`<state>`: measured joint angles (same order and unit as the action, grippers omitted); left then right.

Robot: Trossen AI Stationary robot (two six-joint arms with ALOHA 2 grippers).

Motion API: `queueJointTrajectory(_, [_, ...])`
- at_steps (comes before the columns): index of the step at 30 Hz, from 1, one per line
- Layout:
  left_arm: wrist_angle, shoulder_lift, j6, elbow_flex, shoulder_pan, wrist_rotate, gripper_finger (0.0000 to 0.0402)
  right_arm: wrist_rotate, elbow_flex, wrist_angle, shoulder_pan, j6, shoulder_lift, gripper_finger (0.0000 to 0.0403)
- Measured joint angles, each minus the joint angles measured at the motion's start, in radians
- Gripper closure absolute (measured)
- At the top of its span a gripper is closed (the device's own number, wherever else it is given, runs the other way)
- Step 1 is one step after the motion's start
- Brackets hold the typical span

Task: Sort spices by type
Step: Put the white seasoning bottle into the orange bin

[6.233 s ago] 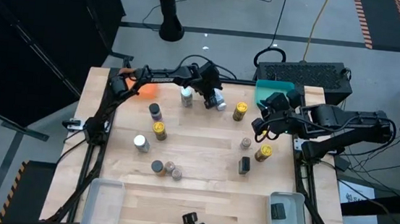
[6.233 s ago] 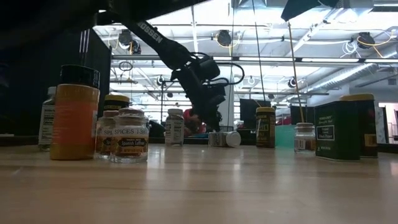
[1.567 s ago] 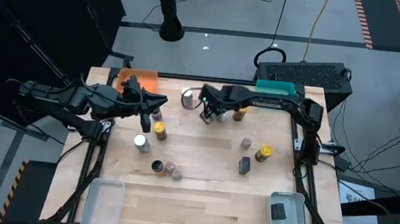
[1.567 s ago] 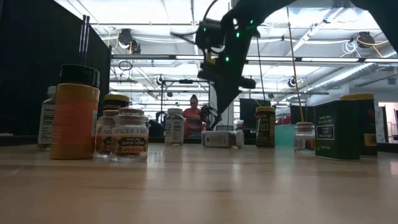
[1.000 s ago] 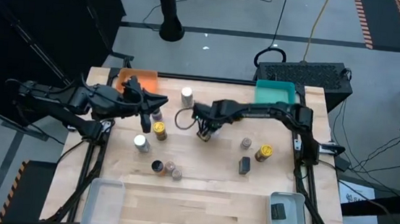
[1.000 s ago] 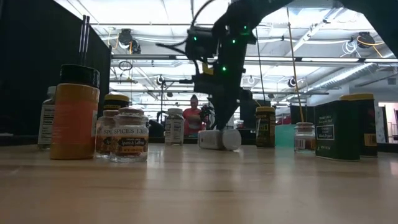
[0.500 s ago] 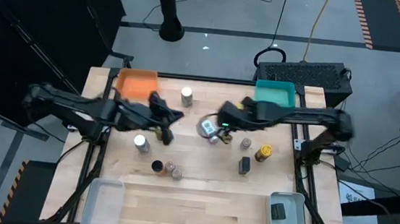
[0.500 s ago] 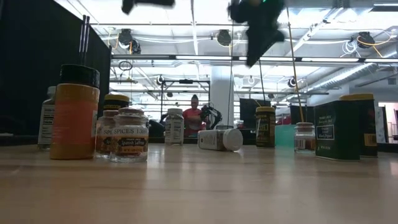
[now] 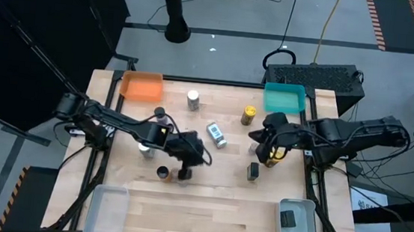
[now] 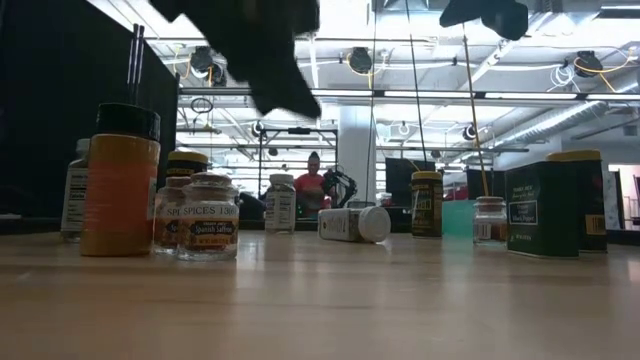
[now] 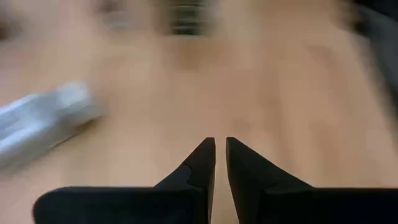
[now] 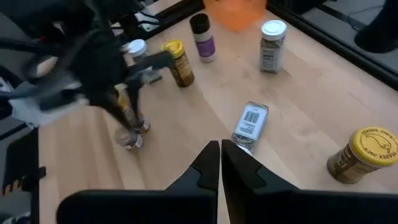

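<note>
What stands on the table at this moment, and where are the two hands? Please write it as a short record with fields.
Lying jar: lying jar, on its side near the table's middle
Upright jars at the back: white-lidded jar; yellow-lidded jar; dark-lidded jar
Trays: orange tray back left; teal tray back right
Left hand: shut, empty, over the front middle, beside a small front jar
Right hand: shut, empty, over the table's right side

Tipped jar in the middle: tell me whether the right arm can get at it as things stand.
Probably yes. The tipped jar lies alone on bare wood, nothing between it and the shut right gripper beside it; it would have to open first.
</note>
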<state>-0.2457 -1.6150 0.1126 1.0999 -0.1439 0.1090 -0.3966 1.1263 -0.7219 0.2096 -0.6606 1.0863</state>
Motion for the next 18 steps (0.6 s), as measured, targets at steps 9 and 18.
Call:
queueJointTrajectory(9, [-0.070, 0.008, -0.429, 0.137, -0.034, -0.166, 0.0356, -0.003, -0.001, -0.011, 0.002, 0.028, 0.002, 0.0403])
queueJointTrajectory(18, [-0.176, -0.044, -0.985, 0.171, 0.077, -0.260, 0.0371, -0.001, -0.001, -0.038, 0.001, 0.061, 0.002, 0.0403])
